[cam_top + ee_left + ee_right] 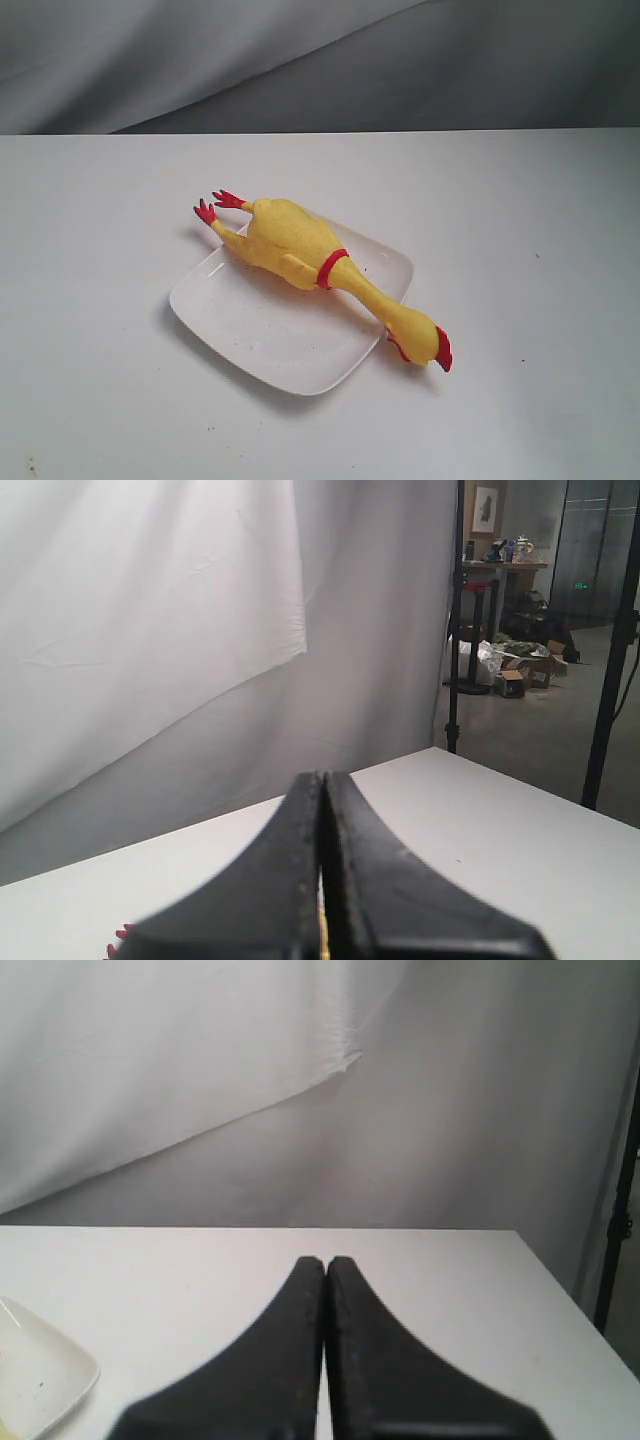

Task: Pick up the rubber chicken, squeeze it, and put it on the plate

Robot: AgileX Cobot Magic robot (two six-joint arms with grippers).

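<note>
The yellow rubber chicken (300, 250) lies across the white plate (250, 330) in the exterior view. Its red feet stick out past the plate's far left edge and its head with the red comb hangs over the near right edge onto the table. Neither arm shows in that view. My left gripper (323, 780) is shut with nothing held; a bit of the chicken's red foot (115, 942) peeks beside its fingers. My right gripper (325, 1262) is shut and empty, with a corner of the plate (40, 1375) off to one side.
A white table (520, 200) carries the plate, backed by a grey-white cloth backdrop (300, 60). In the left wrist view, black stand poles (455, 620) and cluttered boxes (515, 670) lie beyond the table's edge.
</note>
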